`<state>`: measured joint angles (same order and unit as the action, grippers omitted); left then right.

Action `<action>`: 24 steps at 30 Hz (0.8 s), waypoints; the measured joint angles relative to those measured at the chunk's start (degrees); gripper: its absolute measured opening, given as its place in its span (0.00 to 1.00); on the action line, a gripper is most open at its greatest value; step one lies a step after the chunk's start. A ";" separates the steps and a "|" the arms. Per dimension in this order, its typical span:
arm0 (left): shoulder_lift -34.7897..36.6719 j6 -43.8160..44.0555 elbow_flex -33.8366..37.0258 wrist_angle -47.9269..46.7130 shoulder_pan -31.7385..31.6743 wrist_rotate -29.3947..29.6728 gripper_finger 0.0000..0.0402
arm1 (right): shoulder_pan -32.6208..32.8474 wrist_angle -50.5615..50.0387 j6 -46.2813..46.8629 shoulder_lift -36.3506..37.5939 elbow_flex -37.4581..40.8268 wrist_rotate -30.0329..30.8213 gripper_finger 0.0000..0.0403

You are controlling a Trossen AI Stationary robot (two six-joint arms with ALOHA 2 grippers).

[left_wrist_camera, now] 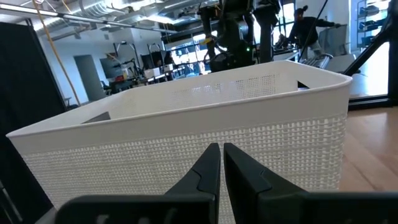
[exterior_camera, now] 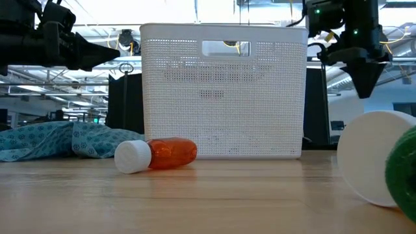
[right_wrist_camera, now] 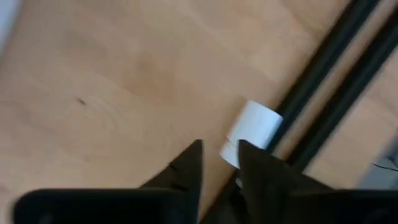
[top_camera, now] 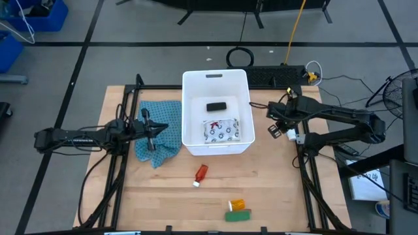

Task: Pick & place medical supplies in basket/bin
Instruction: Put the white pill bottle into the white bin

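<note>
High view: the white tub [top_camera: 217,81] stands mid-table, holding the black packet [top_camera: 216,106] and the white patterned pouch [top_camera: 221,130]. Just left of the tub, the left gripper [top_camera: 149,134] hangs over the teal cloth [top_camera: 159,130]. To the tub's right the right gripper [top_camera: 279,124] is above bare wood beside the white cylinder [top_camera: 290,135], close to the black frame rail [top_camera: 307,176]. The red bottle [top_camera: 200,174] lies in front of the tub, with open board around it — the orange vial [top_camera: 238,204] and green packet [top_camera: 238,214] sit near the table's front edge.

Low view: the bottle lies on its side just clear of the tub's wall.

Left wrist view: fingers [left_wrist_camera: 205,171] pressed nearly together, facing the tub wall.

Right wrist view: jaws slightly spread, empty — the cylinder is just beyond the tips.
</note>
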<state>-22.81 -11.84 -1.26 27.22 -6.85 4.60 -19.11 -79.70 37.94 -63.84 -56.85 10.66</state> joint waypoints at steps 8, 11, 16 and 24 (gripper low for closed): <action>0.00 0.01 0.00 0.07 0.00 0.00 0.06 | -0.15 3.03 2.83 2.03 4.10 -1.72 0.65; 0.00 0.02 0.00 0.09 0.00 0.00 0.06 | -0.44 3.21 5.05 2.01 6.13 -1.64 0.72; 0.00 -0.50 -0.02 0.09 0.00 0.00 0.06 | -0.44 3.28 8.03 2.01 10.67 -1.57 0.76; 0.00 -0.44 -0.02 0.11 0.00 -0.20 0.06 | -1.08 6.73 10.05 1.92 12.21 2.37 0.71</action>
<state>-22.81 -12.27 -1.28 27.33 -6.85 4.41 -20.20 -72.96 47.98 -61.92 -44.64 13.03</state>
